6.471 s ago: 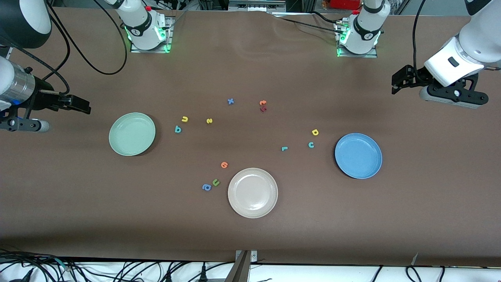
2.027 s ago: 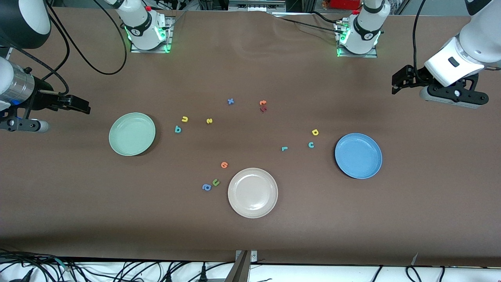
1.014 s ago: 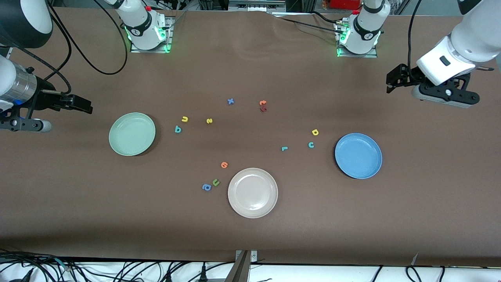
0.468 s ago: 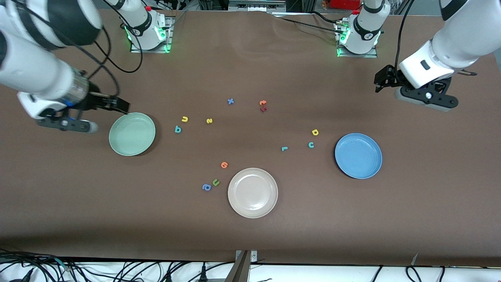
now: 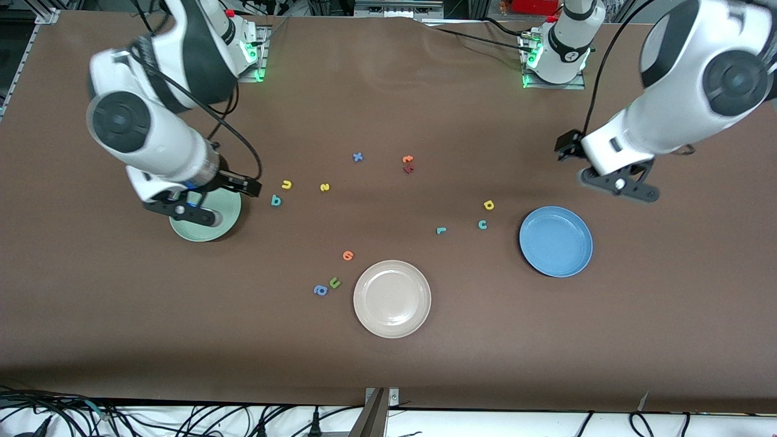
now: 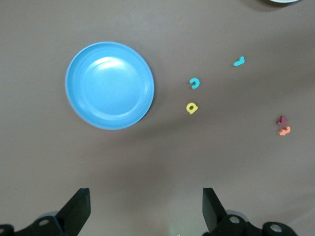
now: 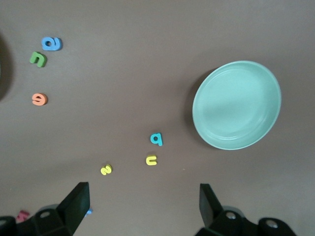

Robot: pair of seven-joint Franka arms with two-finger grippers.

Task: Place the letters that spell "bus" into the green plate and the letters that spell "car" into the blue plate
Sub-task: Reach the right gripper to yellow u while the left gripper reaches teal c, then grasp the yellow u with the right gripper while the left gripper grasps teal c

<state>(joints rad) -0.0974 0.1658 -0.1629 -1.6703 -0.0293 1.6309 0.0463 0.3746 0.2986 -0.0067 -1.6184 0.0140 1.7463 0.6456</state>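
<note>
Evidently teal "r" flat, stem toward beige plate

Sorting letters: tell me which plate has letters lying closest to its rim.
The beige plate: the olive-green "u" lies just off its rim, toward the right arm's end.

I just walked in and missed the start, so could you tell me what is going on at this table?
Two robot arms are sorting small foam letters into plates, and nothing is sorted yet. The right gripper hangs open by the green plate, near the teal b, yellow u and yellow s. The left gripper hangs open over bare table above the blue plate, whose c, a and r lie beside it. Neither holds anything.
</note>
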